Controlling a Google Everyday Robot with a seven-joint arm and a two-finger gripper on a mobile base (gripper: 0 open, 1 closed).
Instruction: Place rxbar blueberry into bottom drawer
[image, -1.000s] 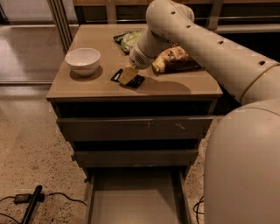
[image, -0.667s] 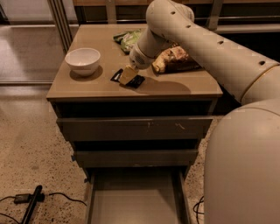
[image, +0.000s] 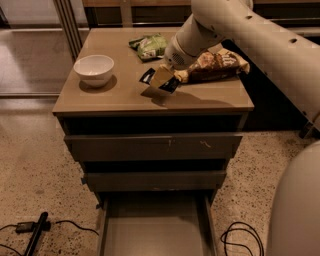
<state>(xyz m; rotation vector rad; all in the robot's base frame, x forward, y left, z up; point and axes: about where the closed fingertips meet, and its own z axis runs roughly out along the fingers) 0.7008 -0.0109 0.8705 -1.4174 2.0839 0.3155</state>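
Observation:
The rxbar blueberry (image: 148, 76), a small dark navy wrapper, is between the fingers of my gripper (image: 163, 81) above the middle of the cabinet top (image: 120, 97). The gripper is shut on the bar and holds it tilted, a little above the surface, with a shadow under it. The bar's other end shows below the tan fingers (image: 161, 78). The bottom drawer (image: 155, 235) is pulled open at the foot of the cabinet, straight below, with a plain grey floor and nothing in it.
A white bowl (image: 94, 70) stands at the left of the top. A green snack bag (image: 149, 46) lies at the back. A large yellow-brown bag (image: 215, 65) lies just right of the gripper. The two upper drawers (image: 150, 147) are closed. Cables (image: 239, 239) lie on the floor.
My gripper has moved to the right and up with the bar in it; the bar has left the surface. The bowl and bags have not moved.

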